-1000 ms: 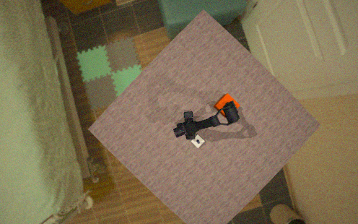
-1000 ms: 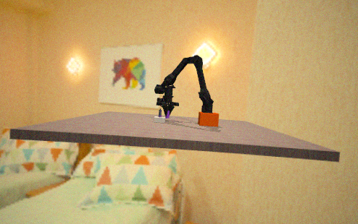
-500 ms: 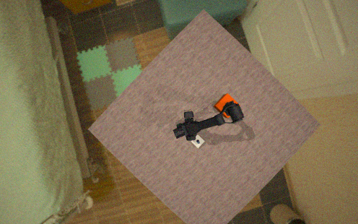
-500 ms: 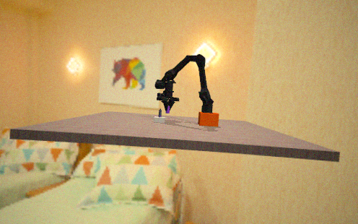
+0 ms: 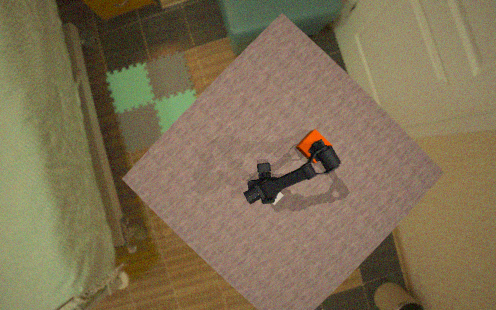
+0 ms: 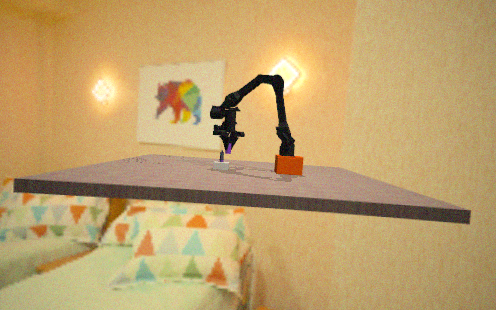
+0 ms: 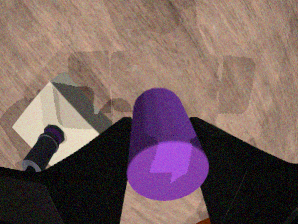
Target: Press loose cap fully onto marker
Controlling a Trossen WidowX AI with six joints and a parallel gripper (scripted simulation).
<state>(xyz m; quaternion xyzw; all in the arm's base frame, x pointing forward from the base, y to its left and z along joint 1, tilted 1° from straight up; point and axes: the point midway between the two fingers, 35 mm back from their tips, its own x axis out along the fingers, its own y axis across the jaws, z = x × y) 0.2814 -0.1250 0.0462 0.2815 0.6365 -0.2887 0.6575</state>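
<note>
My gripper point(image 6: 228, 144) point(image 7: 160, 125) is shut on the purple cap point(image 6: 228, 148) point(image 7: 165, 167) and holds it above the table point(image 5: 225, 135) point(image 6: 320, 185). The white holder block point(image 5: 277, 198) point(image 6: 221, 166) point(image 7: 32, 117) stands on the table; in the top view the arm covers most of it. The dark marker point(image 6: 221, 156) point(image 7: 42, 150) stands upright in the block, its tip bare. In the wrist view the marker is left of the cap, partly behind the left finger. In the exterior view the cap is a little right of the marker and about level with or above its tip.
The arm's orange base block point(image 5: 314, 141) point(image 6: 289, 165) stands on the table, right of the holder block in the top and exterior views. The arm reaches from it over the holder block. The table's front edge point(image 6: 250, 201) shows in the exterior view.
</note>
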